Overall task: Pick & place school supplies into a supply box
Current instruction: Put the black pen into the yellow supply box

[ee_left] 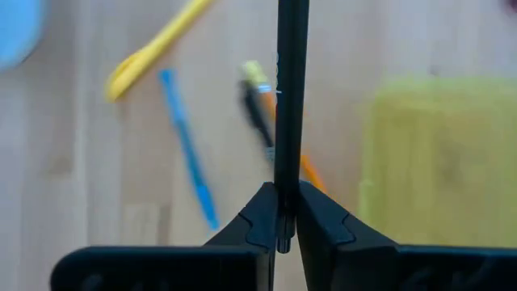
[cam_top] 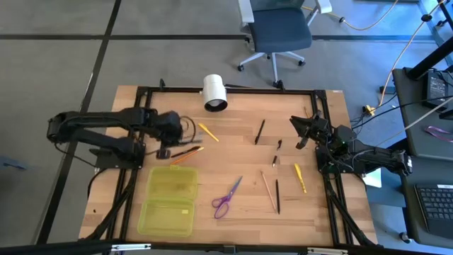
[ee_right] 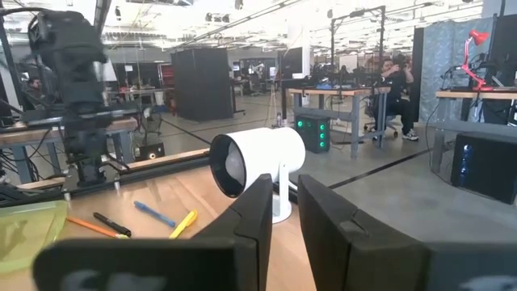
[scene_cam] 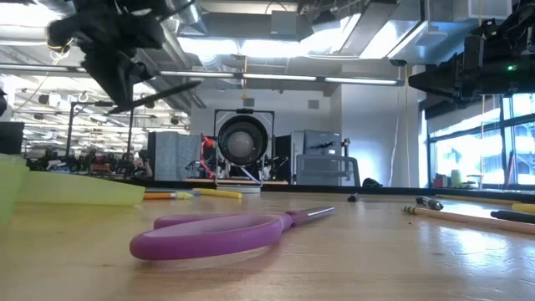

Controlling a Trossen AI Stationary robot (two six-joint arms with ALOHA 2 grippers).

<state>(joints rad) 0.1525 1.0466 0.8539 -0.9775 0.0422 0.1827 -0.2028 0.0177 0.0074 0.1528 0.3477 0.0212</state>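
My left gripper [cam_top: 167, 142] hangs above the table's left part, shut on a black pen [ee_left: 291, 89], just beyond the supply box's far end. The yellow-green supply box [cam_top: 168, 200] lies open near the near-left edge. Under the left gripper lie a yellow pen [ee_left: 157, 44], a blue pen [ee_left: 186, 149], and a black and an orange pen [cam_top: 185, 154]. Purple-handled scissors [cam_top: 226, 197] lie flat right of the box. More pens and a tan pencil [cam_top: 267, 190] lie toward the right. My right gripper [cam_top: 300, 132] waits open above the far-right part, touching nothing. My left gripper pinches the black pen between its two fingers near one end [ee_left: 281, 212]. The fingers come from above, and the pen's long part reaches out beyond the fingertips. In the low view the pen [scene_cam: 159, 94] is lifted clear of the table, tilted a little off level.
A white cylinder [cam_top: 214, 92] lies at the table's far edge. A black pen [cam_top: 260, 131], two short dark pieces [cam_top: 277, 151], a yellow pen [cam_top: 300, 177] and another black pen [cam_top: 277, 196] lie right of centre. An office chair [cam_top: 279, 32] stands beyond the table.
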